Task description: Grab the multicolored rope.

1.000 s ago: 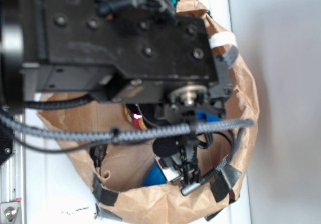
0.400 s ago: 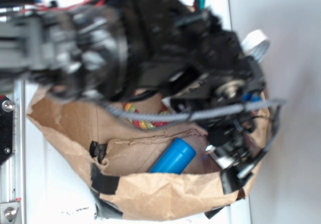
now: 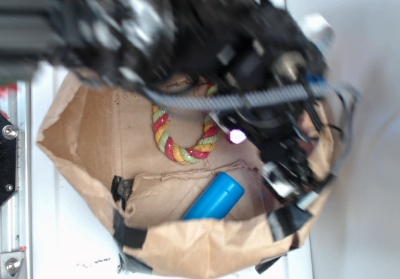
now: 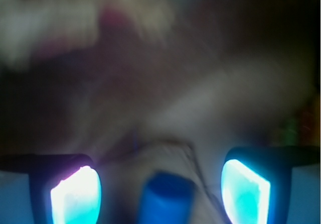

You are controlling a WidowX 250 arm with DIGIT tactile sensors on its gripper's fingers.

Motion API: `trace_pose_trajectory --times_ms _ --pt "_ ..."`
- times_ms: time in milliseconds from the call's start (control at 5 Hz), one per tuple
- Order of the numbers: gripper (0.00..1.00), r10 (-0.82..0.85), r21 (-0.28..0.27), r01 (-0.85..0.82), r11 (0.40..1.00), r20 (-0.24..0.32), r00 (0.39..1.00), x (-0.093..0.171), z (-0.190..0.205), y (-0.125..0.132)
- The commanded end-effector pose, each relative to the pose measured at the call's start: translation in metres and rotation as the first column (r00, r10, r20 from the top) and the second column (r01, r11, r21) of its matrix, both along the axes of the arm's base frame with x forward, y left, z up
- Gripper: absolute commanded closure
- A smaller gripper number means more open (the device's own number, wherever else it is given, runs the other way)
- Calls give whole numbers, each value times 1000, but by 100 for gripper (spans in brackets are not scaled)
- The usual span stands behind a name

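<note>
Fingers point(image 4: 75, 196): spread wide, empty, straddling blue cylinder point(image 4: 165, 196). Multicolored rope point(image 3: 181, 141): U-shaped, lying left of gripper point(image 3: 287, 179), beyond cylinder, on brown paper bag point(image 3: 94, 135).

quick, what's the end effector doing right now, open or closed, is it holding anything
End effector: open and empty. Its two fingers are spread apart, with only the blue cylinder visible beyond them; the multicolored rope lies untouched in the bag.

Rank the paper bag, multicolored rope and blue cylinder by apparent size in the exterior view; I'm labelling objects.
1. Paper bag, by far largest.
2. Multicolored rope, partly hidden by the arm.
3. Blue cylinder, though the gap to the rope is small.
</note>
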State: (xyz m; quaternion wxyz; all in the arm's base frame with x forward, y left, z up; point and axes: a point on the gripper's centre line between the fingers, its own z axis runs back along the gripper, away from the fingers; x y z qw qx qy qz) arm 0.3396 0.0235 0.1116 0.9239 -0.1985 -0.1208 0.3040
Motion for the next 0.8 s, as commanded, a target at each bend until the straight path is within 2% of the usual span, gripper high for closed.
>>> trace_pose_trajectory --times_ms 0,200,400,600 --pt "0 69 101 -76 992 67 995 -13 22 31" --pt "0 79 166 -94 982 95 992 -9 0 35" --pt "0 119 157 -139 978 128 985 -3 -16 32" --pt "0 129 177 -151 973 125 984 5 -28 28"
